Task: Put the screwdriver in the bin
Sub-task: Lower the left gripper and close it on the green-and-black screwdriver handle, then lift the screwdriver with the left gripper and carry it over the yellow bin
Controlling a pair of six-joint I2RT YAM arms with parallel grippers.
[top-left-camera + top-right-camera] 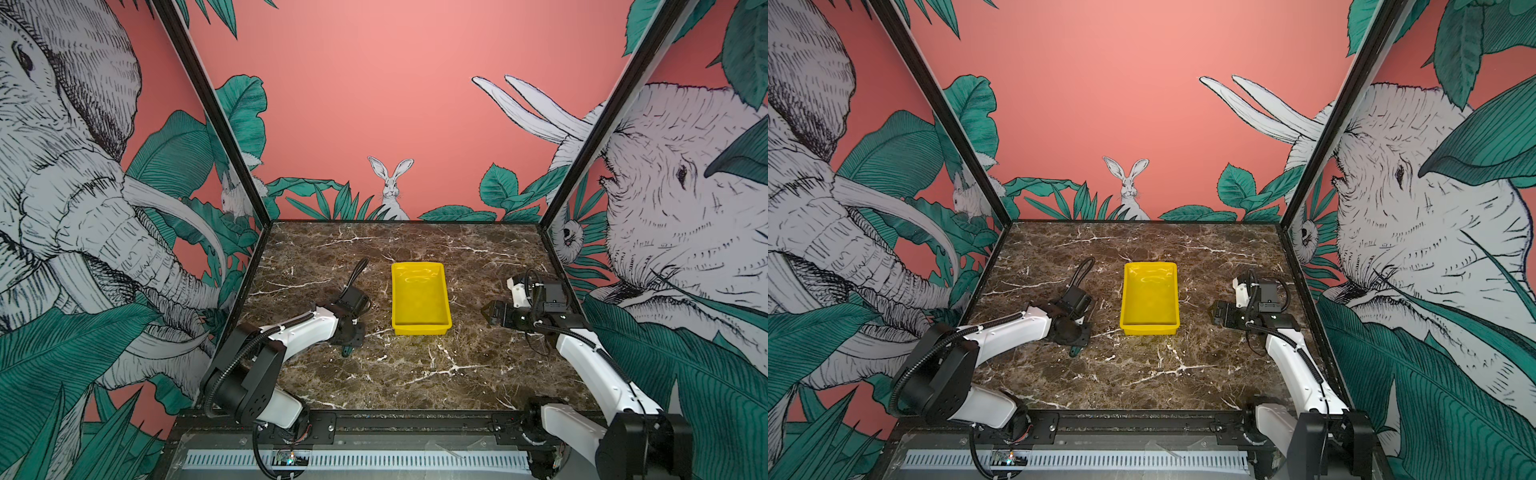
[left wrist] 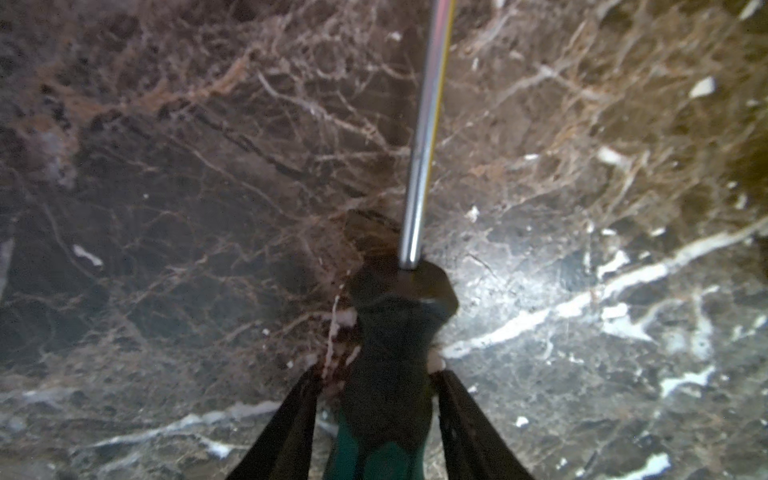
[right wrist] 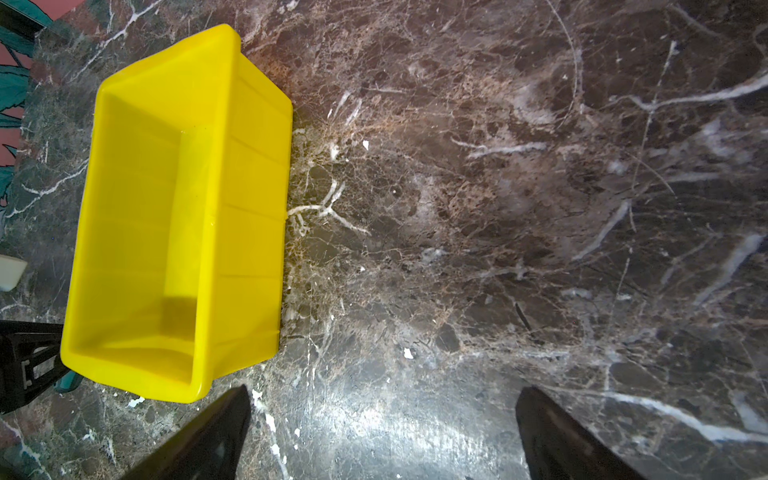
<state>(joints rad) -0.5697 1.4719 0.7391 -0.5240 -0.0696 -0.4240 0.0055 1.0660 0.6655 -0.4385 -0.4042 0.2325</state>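
Observation:
The screwdriver (image 2: pixel 395 332) lies flat on the marble table (image 1: pixel 415 374), its metal shaft (image 2: pixel 424 124) pointing away from the wrist. My left gripper (image 2: pixel 378 372) straddles the black-and-green handle. One finger touches it; a sliver of marble shows beside the other finger (image 2: pixel 299 399). In both top views only the green handle end (image 1: pixel 346 352) (image 1: pixel 1074 352) shows under the left gripper (image 1: pixel 349 338) (image 1: pixel 1073 332). The yellow bin (image 1: pixel 419 299) (image 1: pixel 1149 299) (image 3: pixel 166 208) stands empty just right of it. My right gripper (image 3: pixel 382 390) (image 1: pixel 488 311) (image 1: pixel 1216 311) is open, empty, right of the bin.
Printed panels wall the table on the left, back and right. A black rail (image 1: pixel 415 419) runs along the front edge. The left arm's cable loop (image 1: pixel 357 270) rises behind its wrist, near the bin's left wall.

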